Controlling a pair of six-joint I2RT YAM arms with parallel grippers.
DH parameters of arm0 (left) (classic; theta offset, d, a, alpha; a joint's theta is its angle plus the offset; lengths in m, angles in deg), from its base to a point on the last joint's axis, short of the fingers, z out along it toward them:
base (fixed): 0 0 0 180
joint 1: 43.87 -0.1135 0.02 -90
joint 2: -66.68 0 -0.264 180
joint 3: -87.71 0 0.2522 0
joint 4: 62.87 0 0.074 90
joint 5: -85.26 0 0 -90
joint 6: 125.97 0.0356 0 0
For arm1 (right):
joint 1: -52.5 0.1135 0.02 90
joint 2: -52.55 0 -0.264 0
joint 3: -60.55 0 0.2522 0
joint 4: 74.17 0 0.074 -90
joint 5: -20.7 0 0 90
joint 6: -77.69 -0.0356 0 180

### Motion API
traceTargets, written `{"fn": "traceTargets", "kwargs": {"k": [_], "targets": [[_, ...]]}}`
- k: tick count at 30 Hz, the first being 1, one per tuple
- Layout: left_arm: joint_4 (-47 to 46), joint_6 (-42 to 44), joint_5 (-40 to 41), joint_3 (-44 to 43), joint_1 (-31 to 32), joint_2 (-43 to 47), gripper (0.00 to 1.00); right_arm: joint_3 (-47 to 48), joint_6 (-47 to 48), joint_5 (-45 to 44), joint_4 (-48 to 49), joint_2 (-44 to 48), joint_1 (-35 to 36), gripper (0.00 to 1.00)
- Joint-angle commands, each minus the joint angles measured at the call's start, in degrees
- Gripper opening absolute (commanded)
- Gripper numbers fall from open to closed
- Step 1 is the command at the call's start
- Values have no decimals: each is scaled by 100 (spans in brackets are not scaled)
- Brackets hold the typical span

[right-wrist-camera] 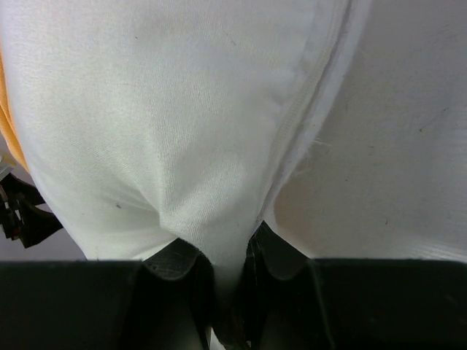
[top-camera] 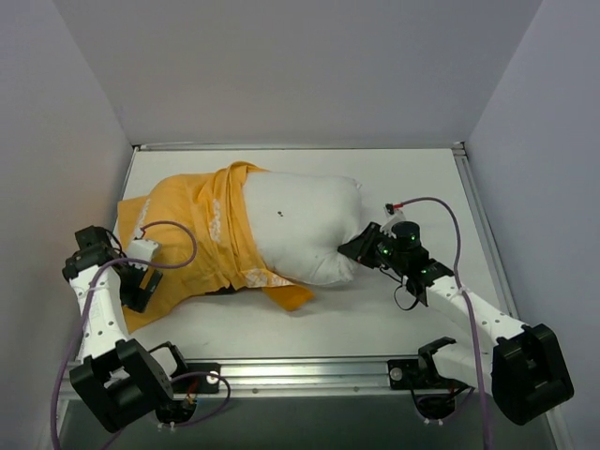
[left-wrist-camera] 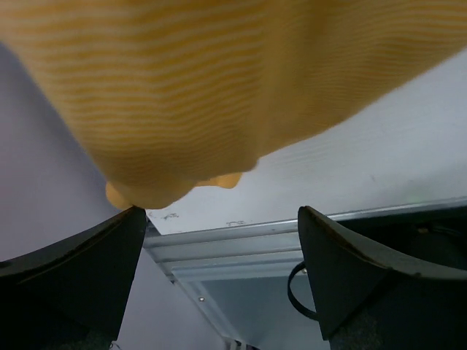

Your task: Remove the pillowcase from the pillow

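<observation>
The white pillow (top-camera: 305, 220) lies across the middle of the table. Its left half is inside the orange-yellow pillowcase (top-camera: 192, 239), which is bunched toward the left. My right gripper (top-camera: 361, 247) is at the pillow's right end. In the right wrist view this gripper (right-wrist-camera: 230, 248) is shut on a pinched fold of the pillow (right-wrist-camera: 182, 109). My left gripper (top-camera: 141, 281) sits at the pillowcase's lower left edge. In the left wrist view it (left-wrist-camera: 221, 213) is open with nothing between its fingers, and the pillowcase (left-wrist-camera: 219, 87) hangs just above them, brushing the left fingertip (left-wrist-camera: 135, 219).
A metal rail (top-camera: 309, 370) runs along the table's near edge, also seen in the left wrist view (left-wrist-camera: 241, 248). Grey walls enclose the white table (top-camera: 394, 178) on the left, back and right. Purple cables loop beside both arms.
</observation>
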State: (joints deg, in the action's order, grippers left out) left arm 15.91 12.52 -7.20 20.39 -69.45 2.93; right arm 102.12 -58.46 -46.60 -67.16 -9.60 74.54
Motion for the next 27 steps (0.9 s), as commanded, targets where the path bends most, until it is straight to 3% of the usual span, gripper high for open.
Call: {"fn": "traceTargets", "kwargs": {"k": [1, 7, 9, 10, 11, 12, 13, 18, 22, 27], "targets": [[-1490, 231, 475, 318, -533, 319, 94, 225, 97, 15, 436, -60, -69, 0], [-2405, 144, -859, 890, -878, 266, 94, 190, 159, 77, 568, -245, -121, 0], [-2642, 152, -949, 1031, -878, 240, 96, 155, 159, 77, 612, -254, -191, 0], [-2730, 204, -889, 1180, -878, 196, 63, 102, 159, 86, 629, -219, -322, 0], [-2870, 292, -827, 1233, -887, 57, 43, 67, 159, 103, 647, -201, -402, 0], [-2932, 327, -748, 1260, -887, -23, 12, 49, 159, 129, 656, -175, -498, 0], [-3020, 310, -634, 1269, -904, -102, 2, 31, 150, 217, 673, -131, -734, 0], [-3819, 30, -642, 919, -1632, -331, 2, 49, 264, 454, 595, -8, -1474, 0], [-4251, -252, -54, 50, -1967, -647, 2, 14, 405, 735, 375, 159, -2194, 0], [-4462, -235, 158, -1006, -2284, -718, 2, -39, 764, 1411, -11, 484, -3825, 0]]}}
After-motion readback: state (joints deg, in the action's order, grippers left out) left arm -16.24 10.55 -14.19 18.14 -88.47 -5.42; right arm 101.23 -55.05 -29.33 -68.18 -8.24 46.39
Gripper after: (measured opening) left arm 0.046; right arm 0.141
